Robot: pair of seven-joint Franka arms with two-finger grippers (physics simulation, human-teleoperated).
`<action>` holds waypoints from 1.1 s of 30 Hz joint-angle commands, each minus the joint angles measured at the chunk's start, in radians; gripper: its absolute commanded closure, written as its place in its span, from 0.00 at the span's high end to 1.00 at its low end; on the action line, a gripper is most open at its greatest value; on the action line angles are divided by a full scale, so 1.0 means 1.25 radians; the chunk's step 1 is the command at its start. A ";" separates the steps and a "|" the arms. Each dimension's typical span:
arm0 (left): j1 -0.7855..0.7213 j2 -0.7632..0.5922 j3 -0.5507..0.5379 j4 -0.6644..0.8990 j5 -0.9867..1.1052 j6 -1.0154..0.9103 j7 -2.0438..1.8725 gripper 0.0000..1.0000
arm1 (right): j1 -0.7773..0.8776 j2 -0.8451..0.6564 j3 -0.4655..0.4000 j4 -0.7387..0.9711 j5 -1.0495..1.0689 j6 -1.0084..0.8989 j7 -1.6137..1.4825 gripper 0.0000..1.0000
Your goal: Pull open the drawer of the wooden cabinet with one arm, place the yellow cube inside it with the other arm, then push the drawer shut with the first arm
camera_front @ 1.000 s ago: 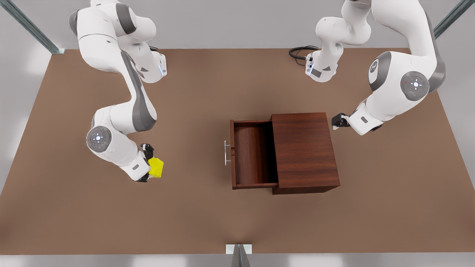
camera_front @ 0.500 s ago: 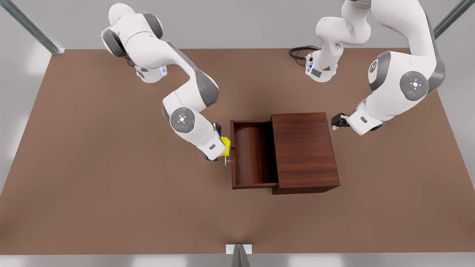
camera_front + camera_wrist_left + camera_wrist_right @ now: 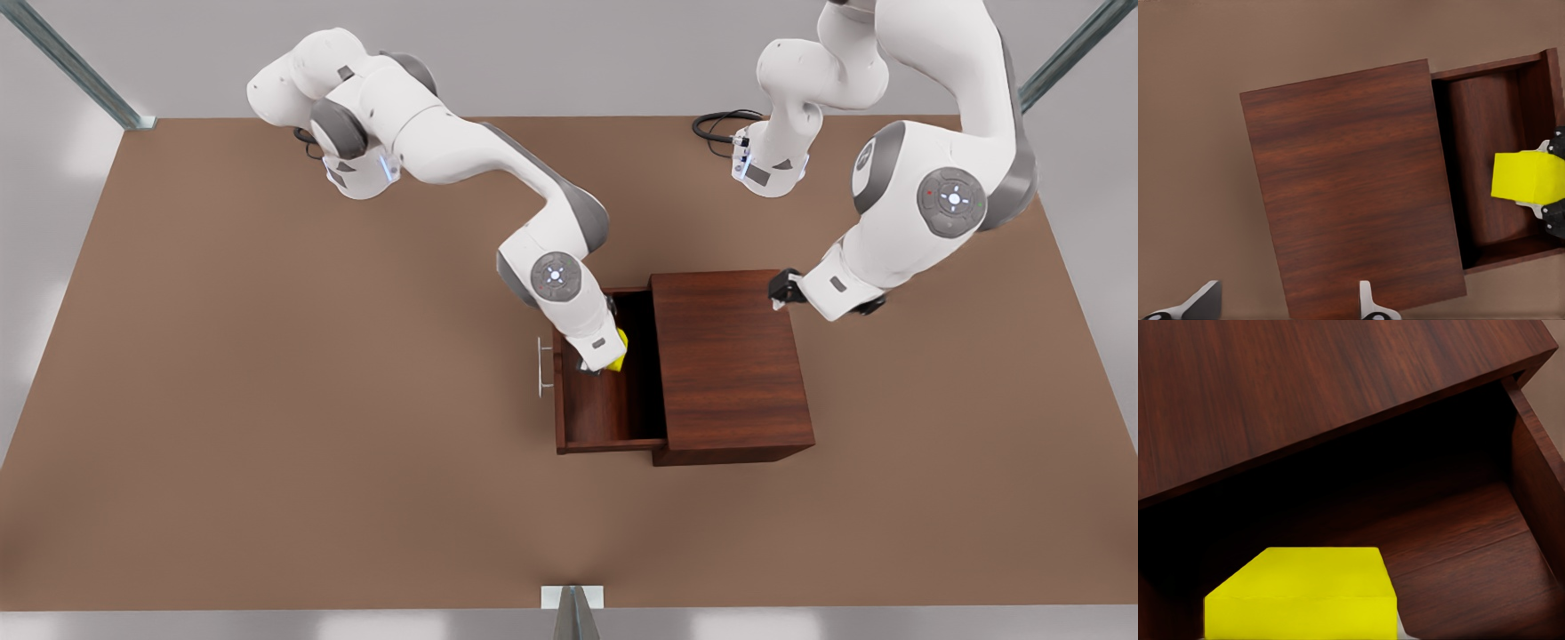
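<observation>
Brown table (image 3: 267, 444) w/ wooden cabinet (image 3: 729, 356)

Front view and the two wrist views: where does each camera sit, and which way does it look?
Front view: high above the table, looking down on both arms and the wooden cabinet.
Left wrist view: on the arm waiting at the front view's right, looking down at the cabinet; the open left gripper shows.
Right wrist view: on the arm whose right gripper holds the yellow cube, looking into the drawer.
Shared: all three show cube, drawer, cabinet.
</observation>
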 commanded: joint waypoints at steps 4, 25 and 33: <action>-0.111 0.048 0.000 0.049 0.040 -0.001 -0.344 1.00 | 0.008 0.000 -0.008 -0.001 -0.014 0.004 0.210 1.00; -0.538 0.677 0.023 0.667 0.232 0.378 -1.307 1.00 | -0.547 -0.475 -0.139 -0.422 -0.137 -0.319 0.564 1.00; -0.536 0.772 0.034 0.658 0.255 0.461 -1.159 1.00 | -0.545 -0.453 -0.138 -0.416 -0.139 -0.313 0.671 1.00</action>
